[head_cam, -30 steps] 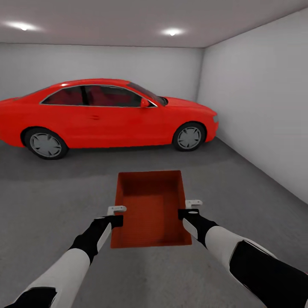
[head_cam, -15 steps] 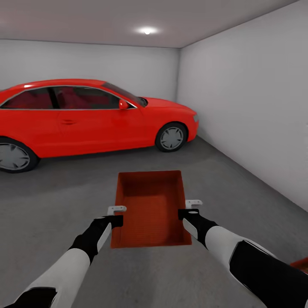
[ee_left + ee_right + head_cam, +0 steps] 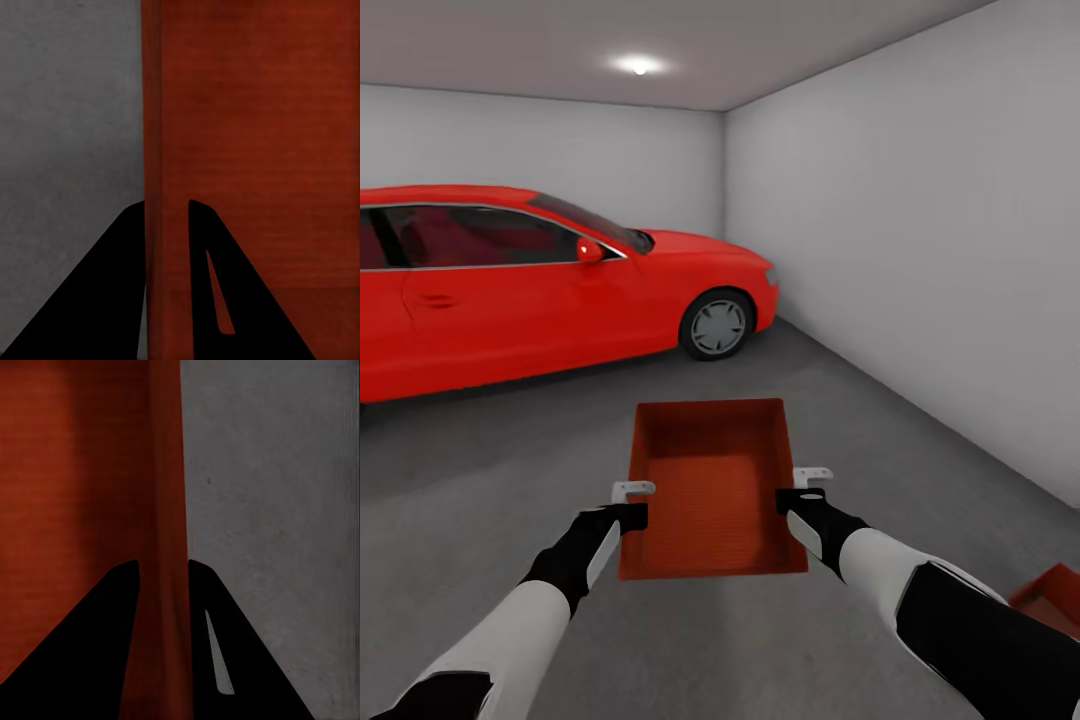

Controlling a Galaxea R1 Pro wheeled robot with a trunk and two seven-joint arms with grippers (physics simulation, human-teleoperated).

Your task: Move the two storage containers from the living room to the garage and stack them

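Observation:
One orange-red storage container [image 3: 710,490] is held above the grey concrete floor [image 3: 490,450] of the garage, in front of me. My left gripper [image 3: 632,505] is shut on its left wall and my right gripper [image 3: 800,490] on its right wall. In the left wrist view the left gripper [image 3: 166,204] straddles the container wall [image 3: 165,112], one finger on each side. The right gripper [image 3: 163,562] clamps the opposite container wall [image 3: 166,457] the same way. A corner of the other storage container [image 3: 1052,603] rests on the floor at the lower right, partly behind my right forearm.
A red car [image 3: 510,280] is parked across the back left. A plain white wall [image 3: 920,250] runs along the right side and meets the back wall in a corner. Open concrete lies between me and the car.
The whole picture has slid left, so the camera has turned right. The second container has come into view at the lower right. Both grippers still hold the first container as before.

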